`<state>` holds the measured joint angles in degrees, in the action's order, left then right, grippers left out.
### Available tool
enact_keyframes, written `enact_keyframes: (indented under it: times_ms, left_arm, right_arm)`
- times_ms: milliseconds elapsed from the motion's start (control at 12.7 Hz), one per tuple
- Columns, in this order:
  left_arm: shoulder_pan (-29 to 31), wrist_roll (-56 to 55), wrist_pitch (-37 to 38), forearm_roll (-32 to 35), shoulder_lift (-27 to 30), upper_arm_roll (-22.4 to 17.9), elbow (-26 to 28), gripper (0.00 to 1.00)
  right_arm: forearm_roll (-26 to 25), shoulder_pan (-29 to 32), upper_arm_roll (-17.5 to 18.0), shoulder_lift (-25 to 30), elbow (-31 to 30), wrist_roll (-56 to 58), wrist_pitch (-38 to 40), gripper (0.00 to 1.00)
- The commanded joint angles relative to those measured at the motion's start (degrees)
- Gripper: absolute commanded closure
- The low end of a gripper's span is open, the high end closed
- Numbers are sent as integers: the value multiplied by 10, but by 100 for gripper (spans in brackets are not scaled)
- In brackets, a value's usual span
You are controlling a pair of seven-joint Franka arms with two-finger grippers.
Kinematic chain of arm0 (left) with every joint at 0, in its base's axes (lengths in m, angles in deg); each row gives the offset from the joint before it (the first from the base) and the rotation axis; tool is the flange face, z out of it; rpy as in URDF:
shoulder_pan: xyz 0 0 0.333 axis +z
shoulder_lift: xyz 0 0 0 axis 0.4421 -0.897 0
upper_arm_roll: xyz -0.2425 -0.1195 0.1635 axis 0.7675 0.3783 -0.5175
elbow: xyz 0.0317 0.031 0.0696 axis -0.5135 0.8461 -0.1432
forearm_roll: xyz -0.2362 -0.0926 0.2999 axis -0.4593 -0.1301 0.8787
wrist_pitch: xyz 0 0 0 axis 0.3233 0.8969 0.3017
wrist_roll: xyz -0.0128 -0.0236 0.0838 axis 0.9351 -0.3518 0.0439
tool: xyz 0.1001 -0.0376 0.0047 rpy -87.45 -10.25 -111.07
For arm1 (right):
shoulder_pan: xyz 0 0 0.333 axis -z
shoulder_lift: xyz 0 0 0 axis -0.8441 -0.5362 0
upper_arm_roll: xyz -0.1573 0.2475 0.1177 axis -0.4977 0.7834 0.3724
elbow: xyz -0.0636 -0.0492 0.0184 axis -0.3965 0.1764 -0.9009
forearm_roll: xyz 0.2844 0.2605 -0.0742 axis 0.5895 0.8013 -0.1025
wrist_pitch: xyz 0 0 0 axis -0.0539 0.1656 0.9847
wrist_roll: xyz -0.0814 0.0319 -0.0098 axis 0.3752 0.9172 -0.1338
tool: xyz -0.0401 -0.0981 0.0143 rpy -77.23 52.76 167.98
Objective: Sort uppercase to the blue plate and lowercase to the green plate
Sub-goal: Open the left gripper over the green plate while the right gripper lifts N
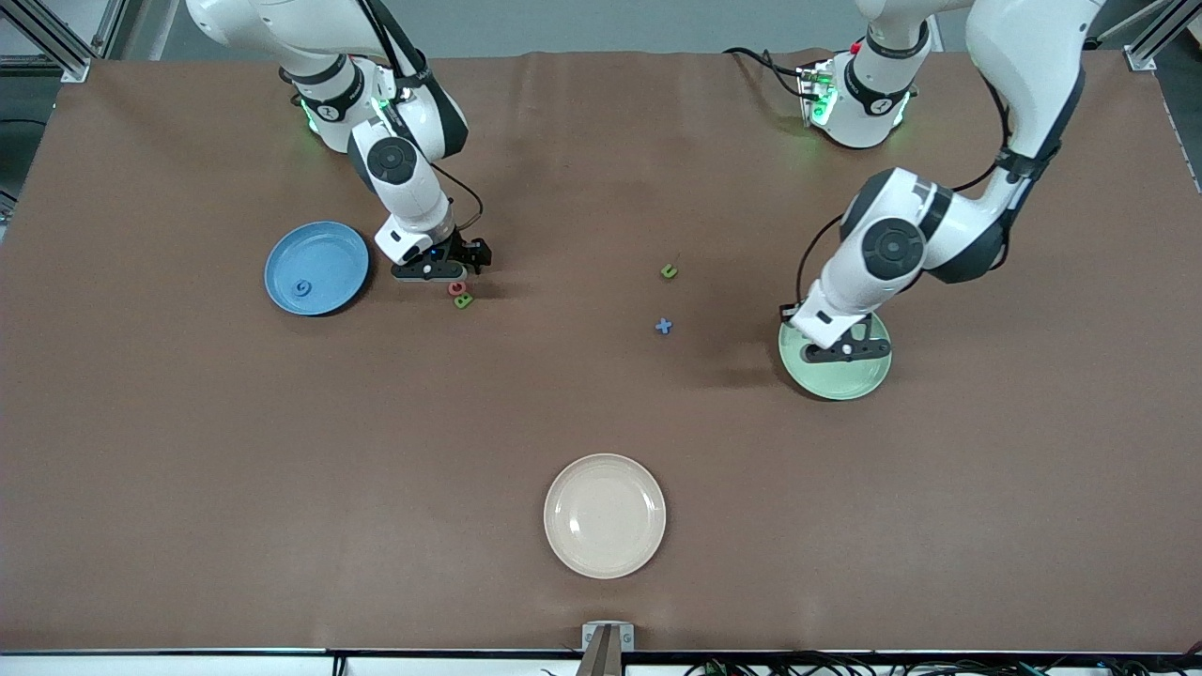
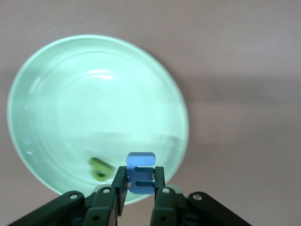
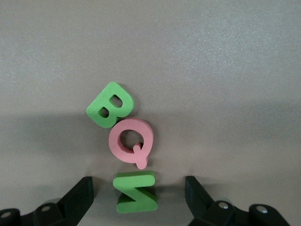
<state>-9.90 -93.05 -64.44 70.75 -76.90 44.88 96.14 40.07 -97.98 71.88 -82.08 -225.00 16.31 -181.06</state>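
Nearest the front cam: cream plate [image 1: 605,515], bare, mid desk [image 1: 282,488]. Up from there, toward the left arm's end, the green plate [image 1: 834,369] w/ the left claw [image 2: 140,184] over it, fingers clamped on the blue m [image 2: 140,173]. Green p [image 2: 100,168] lies in that plate, just beside the m in the left wrist view. Mid desk: blue x [image 1: 664,326] flat on the desk, green u [image 1: 669,271] a bit farther from the cam, both well apart from any plate. Toward the right arm's end: blue plate [image 1: 316,268] w/ the blue G [image 1: 302,287] in it. Beside it, right claw [image 1: 457,278] low over a cluster of three caps, fingers spread wide either side of the green N [image 3: 135,192], not touching it. Pink Q [image 3: 131,141] touches the N, green B [image 3: 109,104] touches the Q; B lies nearest the cam of the three, all on the desk.
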Motion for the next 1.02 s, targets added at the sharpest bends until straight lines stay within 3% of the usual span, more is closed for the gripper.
enact_keyframes:
  times_ms: [0,157,393,472,786,943]
  left_arm:
    - [39,35,-28,21,31,12,44,95]
    - [62,36,-65,58,19,12,60,95]
    - [91,36,-93,105,-1,11,68,94]
    - [104,36,-101,119,-8,11,72,92]
    - [110,33,-107,133,-29,11,70,88]
    - [109,32,-107,135,-33,11,67,74]
  right_arm:
    - [7,-6,-5,-3,-5,7,-9,33]
    - [7,-6,-5,-2,-5,5,-8,51]
    - [7,1,-5,0,-5,4,-3,89]
    - [7,1,-6,2,-5,4,0,96]
    - [7,46,-9,33,-3,59,35,100]
    - [7,128,-9,81,0,162,113,100]
